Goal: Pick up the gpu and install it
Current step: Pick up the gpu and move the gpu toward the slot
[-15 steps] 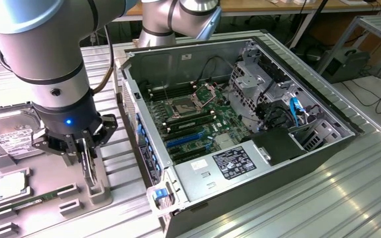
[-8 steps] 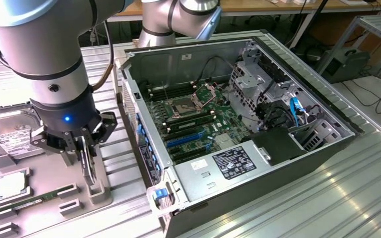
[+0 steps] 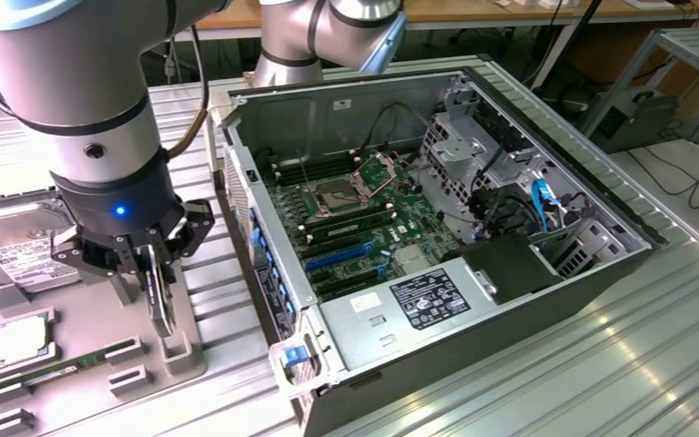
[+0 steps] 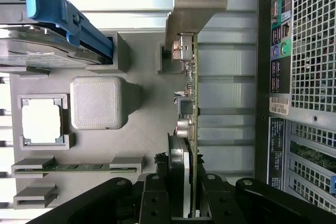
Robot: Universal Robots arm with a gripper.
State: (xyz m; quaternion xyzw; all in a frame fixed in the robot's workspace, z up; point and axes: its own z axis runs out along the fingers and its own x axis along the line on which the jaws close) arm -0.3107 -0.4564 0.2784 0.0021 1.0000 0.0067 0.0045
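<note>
Two fingers (image 4: 157,199) astride the gpu (image 4: 192,103)

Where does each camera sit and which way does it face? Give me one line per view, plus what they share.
Exterior view: off the arm, raised, looking down at the open computer case and gray parts tray; the robot's arm and hand show.
Wrist view: on the wrist, facing down along the hand at the gpu it grips, with the tray behind it.
Shared: gpu, tray, case, hand.
</note>
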